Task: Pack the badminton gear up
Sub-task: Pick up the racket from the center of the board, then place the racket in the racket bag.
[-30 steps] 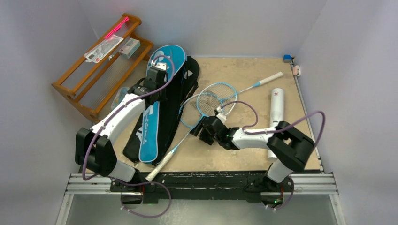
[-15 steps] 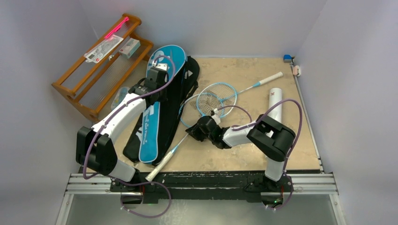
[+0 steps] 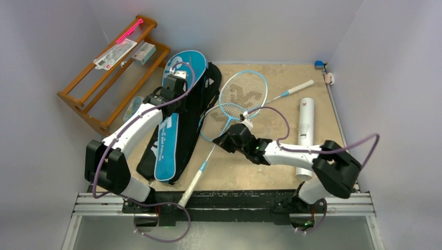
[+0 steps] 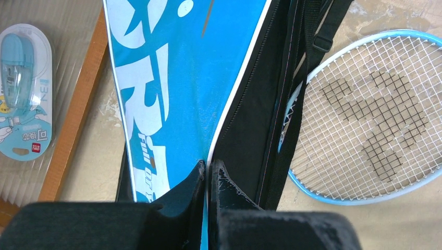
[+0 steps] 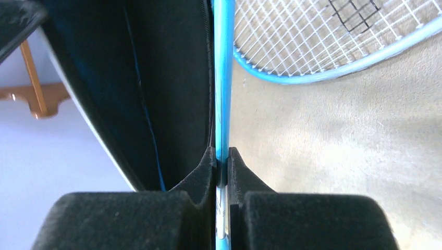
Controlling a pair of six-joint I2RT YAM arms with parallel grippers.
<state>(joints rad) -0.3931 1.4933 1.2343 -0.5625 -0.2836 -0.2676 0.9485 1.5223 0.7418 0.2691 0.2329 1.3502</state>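
My right gripper [image 3: 226,139] [image 5: 222,153] is shut on the thin shaft of a light-blue racket [image 3: 242,92] [image 5: 223,78]. That racket's strung head points to the back and its white handle [image 3: 189,188] reaches the near edge. A second racket [image 3: 215,123] lies under it, with its handle [image 3: 301,86] at the back right. My left gripper [image 3: 174,83] [image 4: 207,167] is shut on the white-trimmed edge of the blue cover [image 3: 172,133] [image 4: 156,78], which lies on the black cover [image 3: 202,99] [image 4: 255,104]. A white tube [image 3: 305,133] lies at the right.
A wooden rack [image 3: 83,96] with small packaged items [image 3: 117,51] stands at the back left, close to the covers. A blue packaged item [image 4: 25,88] lies beside it. A small blue thing [image 3: 319,64] sits in the back right corner. Walls close in on three sides.
My right gripper closed on the racket shaft and swung the racket: its head moved toward the back, its handle toward the near edge. The left arm held still.
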